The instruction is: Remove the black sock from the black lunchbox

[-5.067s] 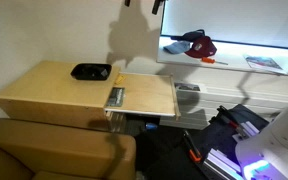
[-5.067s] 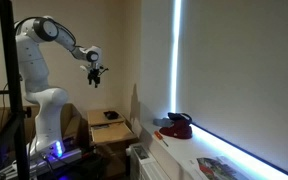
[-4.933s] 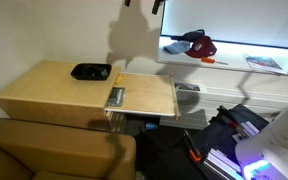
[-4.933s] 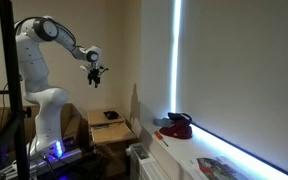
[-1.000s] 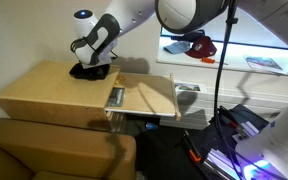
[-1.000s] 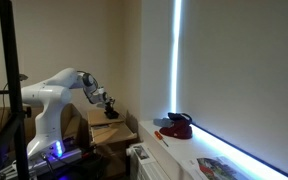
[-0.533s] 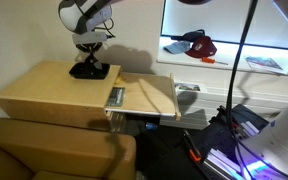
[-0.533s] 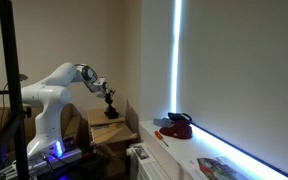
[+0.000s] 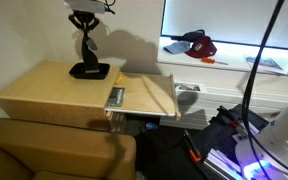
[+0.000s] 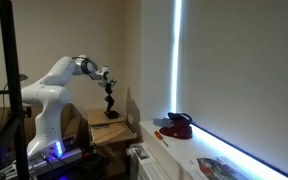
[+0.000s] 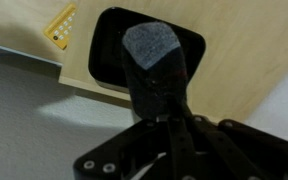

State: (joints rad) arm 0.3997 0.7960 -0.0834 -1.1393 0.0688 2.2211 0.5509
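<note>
the soft black sock [image 9: 87, 47] hangs long and limp from the gripper [image 9: 85, 26], which is closed on its top end. it is over the flat, round-cornered black lunchbox [image 9: 89, 71] on the pale wooden table [image 9: 39, 92]. the sock's lower tip perhaps touches the box.

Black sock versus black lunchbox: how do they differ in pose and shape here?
The black sock hangs upright, pinched in the gripper; the black lunchbox lies flat on the wooden table. The sock is narrow and limp; the lunchbox is a wide, rigid-looking tray with rounded corners. In the wrist view the sock's end looks grey, the lunchbox evenly black. Both are dark. Whether the sock's lower end touches the lunchbox cannot be told.
</note>
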